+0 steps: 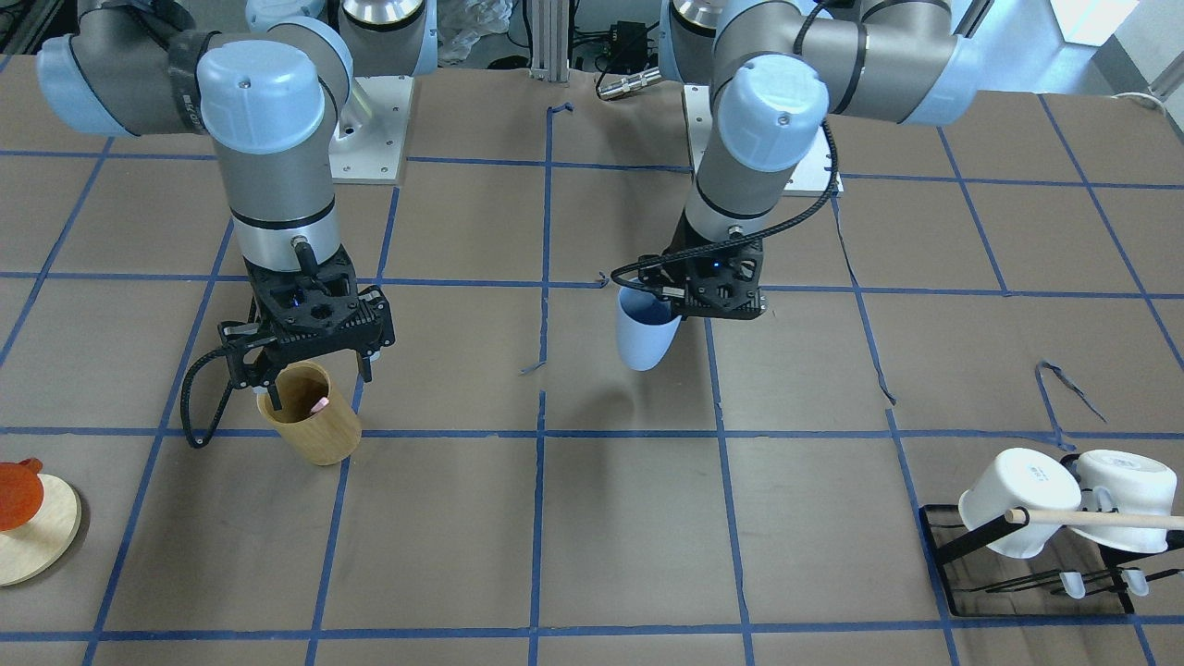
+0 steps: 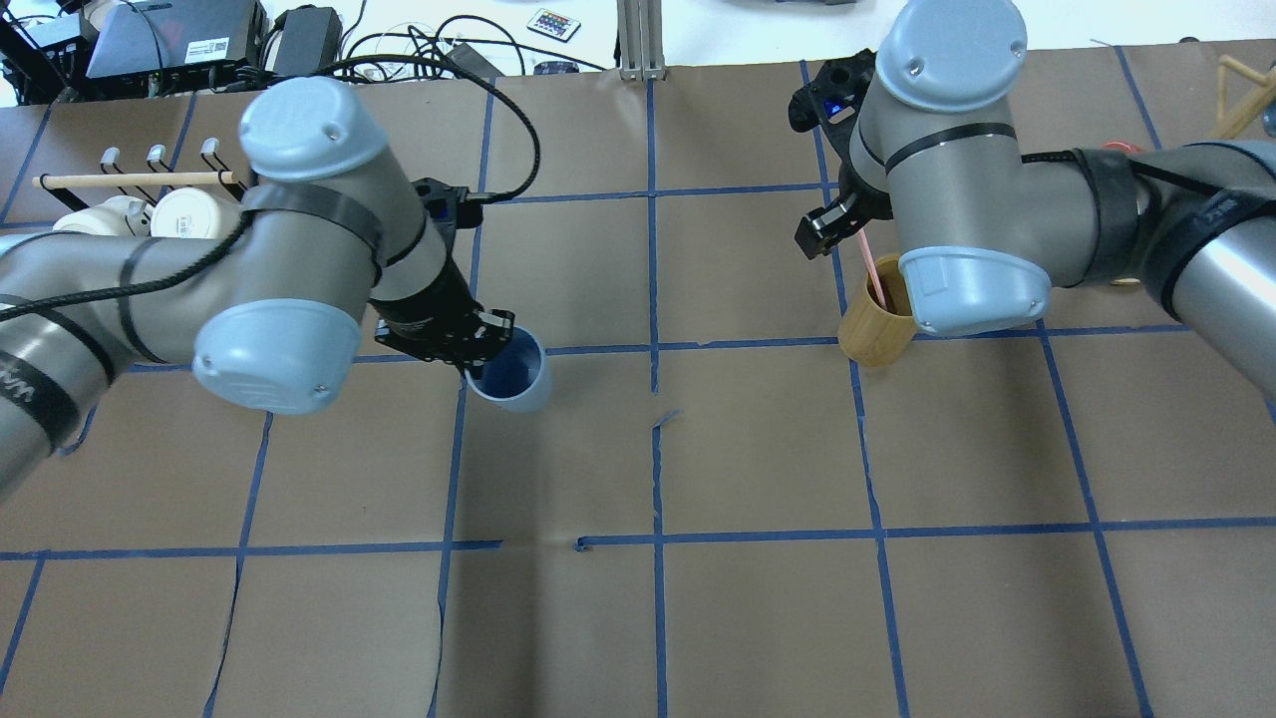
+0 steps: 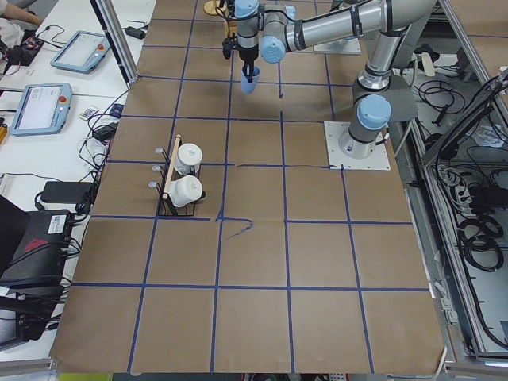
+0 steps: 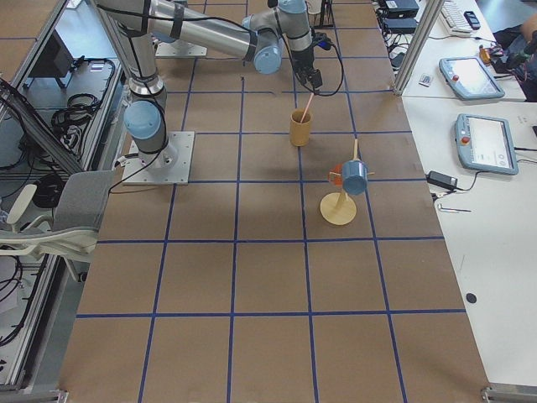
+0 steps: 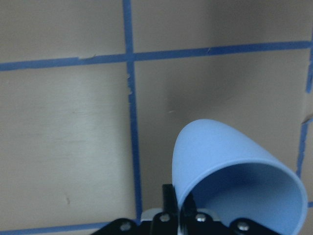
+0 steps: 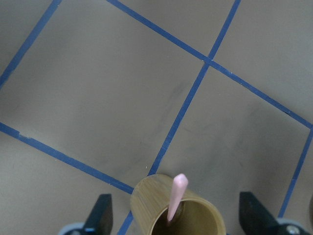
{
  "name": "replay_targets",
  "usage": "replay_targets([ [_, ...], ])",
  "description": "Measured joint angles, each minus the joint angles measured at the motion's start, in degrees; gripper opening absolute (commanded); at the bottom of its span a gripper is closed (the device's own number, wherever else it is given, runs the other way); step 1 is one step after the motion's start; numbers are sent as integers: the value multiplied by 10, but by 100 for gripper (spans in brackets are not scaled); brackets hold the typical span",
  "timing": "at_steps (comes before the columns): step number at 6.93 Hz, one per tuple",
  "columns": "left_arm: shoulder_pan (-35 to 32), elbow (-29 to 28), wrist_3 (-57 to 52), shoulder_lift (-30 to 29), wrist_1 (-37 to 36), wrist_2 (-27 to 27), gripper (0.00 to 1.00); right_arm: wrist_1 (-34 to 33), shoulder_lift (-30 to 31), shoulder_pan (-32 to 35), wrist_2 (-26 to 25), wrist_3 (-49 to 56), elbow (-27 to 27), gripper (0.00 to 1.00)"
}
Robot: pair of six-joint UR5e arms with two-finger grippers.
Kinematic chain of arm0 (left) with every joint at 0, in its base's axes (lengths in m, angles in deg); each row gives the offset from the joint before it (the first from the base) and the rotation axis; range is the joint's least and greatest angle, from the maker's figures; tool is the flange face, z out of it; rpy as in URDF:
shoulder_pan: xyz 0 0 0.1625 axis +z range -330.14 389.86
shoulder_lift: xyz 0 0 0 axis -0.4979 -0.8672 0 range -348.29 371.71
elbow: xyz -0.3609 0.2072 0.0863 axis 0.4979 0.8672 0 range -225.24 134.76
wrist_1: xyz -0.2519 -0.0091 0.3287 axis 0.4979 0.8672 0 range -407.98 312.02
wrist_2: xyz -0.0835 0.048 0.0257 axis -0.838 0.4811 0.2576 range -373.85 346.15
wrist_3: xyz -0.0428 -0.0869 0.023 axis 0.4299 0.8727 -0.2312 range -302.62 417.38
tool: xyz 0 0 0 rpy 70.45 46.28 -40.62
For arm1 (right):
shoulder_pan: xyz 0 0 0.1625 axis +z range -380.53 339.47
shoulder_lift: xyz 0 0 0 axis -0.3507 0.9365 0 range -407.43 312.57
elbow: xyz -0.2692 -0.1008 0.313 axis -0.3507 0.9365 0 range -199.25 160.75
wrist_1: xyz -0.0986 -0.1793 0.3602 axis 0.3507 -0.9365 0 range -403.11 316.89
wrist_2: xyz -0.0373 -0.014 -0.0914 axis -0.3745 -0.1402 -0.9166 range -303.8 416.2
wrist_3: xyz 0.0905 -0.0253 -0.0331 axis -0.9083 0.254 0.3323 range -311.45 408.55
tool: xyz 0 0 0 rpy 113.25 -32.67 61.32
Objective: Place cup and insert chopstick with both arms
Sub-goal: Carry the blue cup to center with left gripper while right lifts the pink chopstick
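My left gripper (image 1: 670,309) is shut on the rim of the light-blue cup (image 1: 643,335) and holds it tilted a little above the table. The cup also shows in the overhead view (image 2: 511,373) and the left wrist view (image 5: 230,166). A pale-pink chopstick (image 6: 176,195) stands leaning in a tan wooden holder (image 6: 146,208). My right gripper (image 1: 305,370) hangs just above the holder (image 1: 314,430), open, with its fingers (image 6: 101,211) wide on either side and clear of the chopstick (image 2: 869,257).
A black rack (image 1: 953,546) with two white mugs and a long wooden dowel stands at the table's end on my left. A round wooden stand (image 1: 37,541) with an orange piece stands at the end on my right. Blue tape lines cross the brown table.
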Motion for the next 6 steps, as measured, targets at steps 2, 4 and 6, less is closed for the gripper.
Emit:
replay_targets([
  [2,-46,0,52,-35,-77,1,0,-18,-9,0,-2,11,-3,41],
  [4,-66,-3,85,-82,-152,1,0,-22,-10,0,0,13,-3,26],
  [6,-74,-16,112,-120,-191,4,0,-20,-10,0,2,13,0,3],
])
